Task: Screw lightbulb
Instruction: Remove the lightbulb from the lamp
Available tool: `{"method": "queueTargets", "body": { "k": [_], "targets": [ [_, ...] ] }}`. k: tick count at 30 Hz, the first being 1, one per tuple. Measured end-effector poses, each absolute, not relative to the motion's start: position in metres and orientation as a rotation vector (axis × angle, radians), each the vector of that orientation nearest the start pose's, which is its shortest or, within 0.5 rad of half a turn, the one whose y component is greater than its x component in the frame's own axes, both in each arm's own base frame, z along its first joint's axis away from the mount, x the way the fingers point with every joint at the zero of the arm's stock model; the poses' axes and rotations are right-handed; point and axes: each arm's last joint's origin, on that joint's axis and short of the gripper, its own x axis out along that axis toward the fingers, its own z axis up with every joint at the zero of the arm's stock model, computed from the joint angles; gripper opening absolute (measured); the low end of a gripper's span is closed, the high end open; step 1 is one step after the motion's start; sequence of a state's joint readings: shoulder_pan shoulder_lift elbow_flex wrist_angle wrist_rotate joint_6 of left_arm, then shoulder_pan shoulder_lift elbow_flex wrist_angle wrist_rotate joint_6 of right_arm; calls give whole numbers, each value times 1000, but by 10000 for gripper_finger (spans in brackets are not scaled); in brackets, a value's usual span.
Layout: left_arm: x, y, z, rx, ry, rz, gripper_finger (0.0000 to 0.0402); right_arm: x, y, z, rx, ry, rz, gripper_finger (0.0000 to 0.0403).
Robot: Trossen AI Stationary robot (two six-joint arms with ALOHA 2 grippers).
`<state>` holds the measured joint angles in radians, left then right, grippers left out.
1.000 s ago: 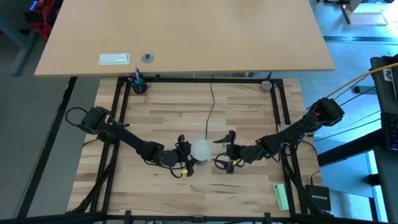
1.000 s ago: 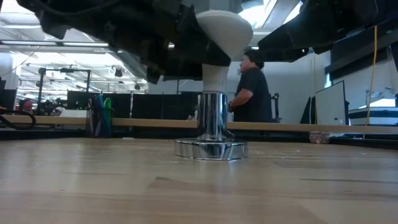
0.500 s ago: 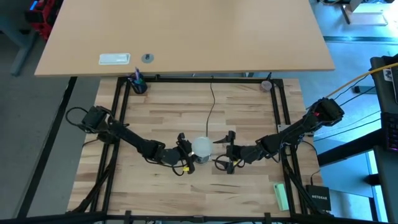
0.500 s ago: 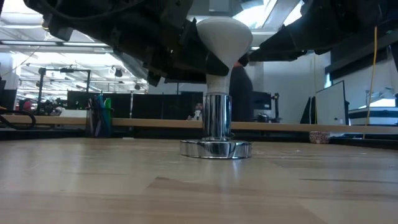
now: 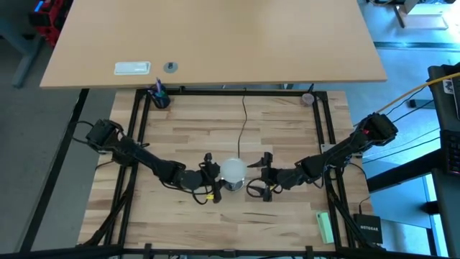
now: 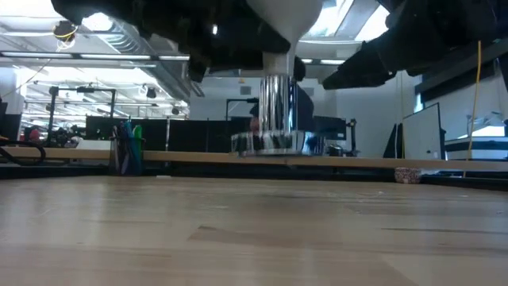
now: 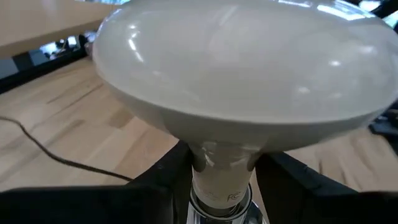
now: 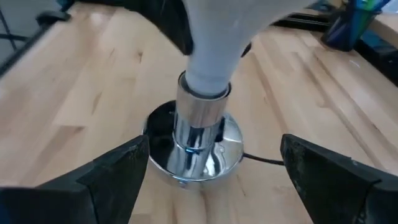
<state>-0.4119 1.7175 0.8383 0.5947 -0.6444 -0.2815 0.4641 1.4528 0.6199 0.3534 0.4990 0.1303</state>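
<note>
Lifted off the table now, the socket hangs from the lightbulb, whose neck the left gripper clamps; right gripper waits wide beside the socket, seemingly to brace it.

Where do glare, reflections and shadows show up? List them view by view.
Left wrist view: small glints of overhead light on the lightbulb dome. Right wrist view: the chrome socket mirrors its surroundings. Low view: bright ceiling lights backlight the scene, so whatever hangs overhead reads dark. High view: even light, no hard shadows on the table.
</note>
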Motion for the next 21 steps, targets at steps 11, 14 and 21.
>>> {"method": "queueTargets", "body": {
  "k": [11, 14, 21],
  "targets": [
    [325, -136, 211, -162, 95, 17, 131, 276, 119, 182, 64, 289, 223, 367],
    [325, -137, 213, -169, 77, -22, 130, 282, 123, 176, 72, 272, 263, 367],
    [325, -138, 217, -167, 49, -62, 129, 306, 136, 176, 46, 267, 333, 345]
  ]
}}
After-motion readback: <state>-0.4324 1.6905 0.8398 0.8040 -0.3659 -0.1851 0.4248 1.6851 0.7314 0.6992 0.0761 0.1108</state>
